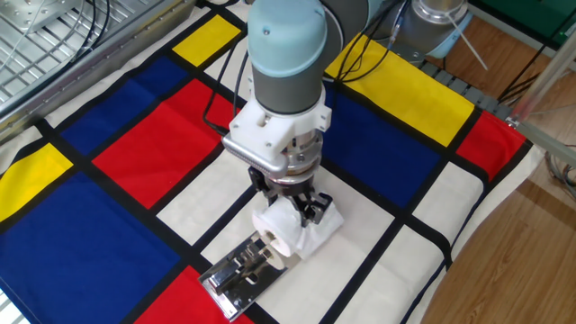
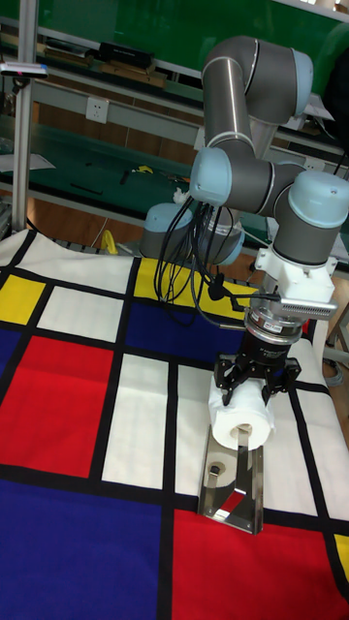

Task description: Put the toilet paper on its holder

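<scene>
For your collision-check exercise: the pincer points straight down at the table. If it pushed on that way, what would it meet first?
The toilet paper that the pincer already grips would be pressed first, probably onto the holder's far end or the cloth just beyond it; depth is unclear.
</scene>
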### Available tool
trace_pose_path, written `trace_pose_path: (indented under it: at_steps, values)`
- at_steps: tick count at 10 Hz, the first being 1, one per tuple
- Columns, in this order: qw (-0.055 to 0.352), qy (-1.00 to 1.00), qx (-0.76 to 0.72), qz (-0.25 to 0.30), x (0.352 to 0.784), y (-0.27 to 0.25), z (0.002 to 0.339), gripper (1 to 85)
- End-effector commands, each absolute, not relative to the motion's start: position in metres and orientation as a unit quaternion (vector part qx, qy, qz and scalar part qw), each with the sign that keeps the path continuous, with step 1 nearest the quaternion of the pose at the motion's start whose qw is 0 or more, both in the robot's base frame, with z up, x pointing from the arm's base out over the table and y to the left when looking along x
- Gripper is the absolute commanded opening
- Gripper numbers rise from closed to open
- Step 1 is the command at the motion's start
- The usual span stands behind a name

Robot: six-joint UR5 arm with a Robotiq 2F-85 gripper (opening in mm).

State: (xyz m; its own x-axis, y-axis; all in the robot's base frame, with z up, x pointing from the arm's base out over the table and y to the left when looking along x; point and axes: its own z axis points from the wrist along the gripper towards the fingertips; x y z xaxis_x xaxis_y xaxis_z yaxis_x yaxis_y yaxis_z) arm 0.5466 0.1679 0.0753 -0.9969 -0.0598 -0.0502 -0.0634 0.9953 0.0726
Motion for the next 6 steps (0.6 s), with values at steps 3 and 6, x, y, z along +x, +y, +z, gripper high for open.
trace_pose_path:
  at_steps: [3, 6]
  values:
    - [0.038, 0.998, -0.027, 0.045, 0.555, 0.172, 0.076, 1.0]
    - [0.016, 0.999, -0.023, 0.032, 0.545, 0.165, 0.075, 1.0]
